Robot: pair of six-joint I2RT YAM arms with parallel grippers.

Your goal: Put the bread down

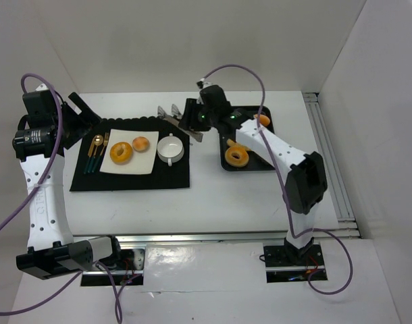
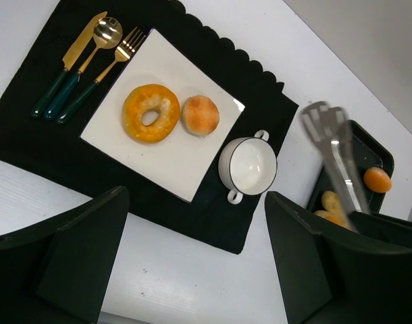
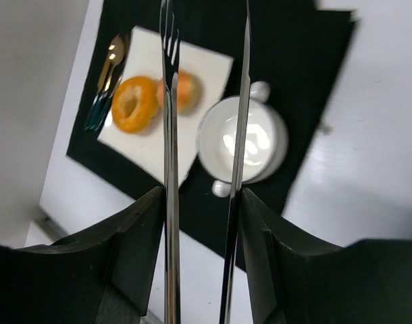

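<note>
A: Where's the bread?

B: The small round tan bun [image 2: 200, 115] is on the white square plate [image 2: 186, 169], touching the orange ring-shaped bagel [image 2: 150, 113] beside it. The plate sits on the black scalloped placemat [image 1: 135, 177], on the white table [image 1: 213, 196].

A: Any other bread?

B: Yes. The black tray [image 1: 256, 167] right of the placemat holds a second orange ring [image 1: 237, 156] and a small orange roll [image 1: 262, 120] near its far corner.

A: Right jaws?

B: Clamped on the long metal tongs [image 3: 169, 135], with the handle end pinched between them. The tong arms are spread and have nothing between them. They hang in the air over the far side of the placemat – in the right wrist view the arms frame the white two-handled bowl [image 3: 243, 138], with the bun just past the left arm.

A: And the bowl?

B: On the placemat, just beside the plate's right edge.

A: Left jaws?

B: Wide open, holding nothing – raised off the table at the placemat's far left corner.

A: Anything else?

B: Gold cutlery with dark green handles [image 2: 78, 67] – knife, spoon and fork – lies side by side on the placemat, left of the plate.
</note>
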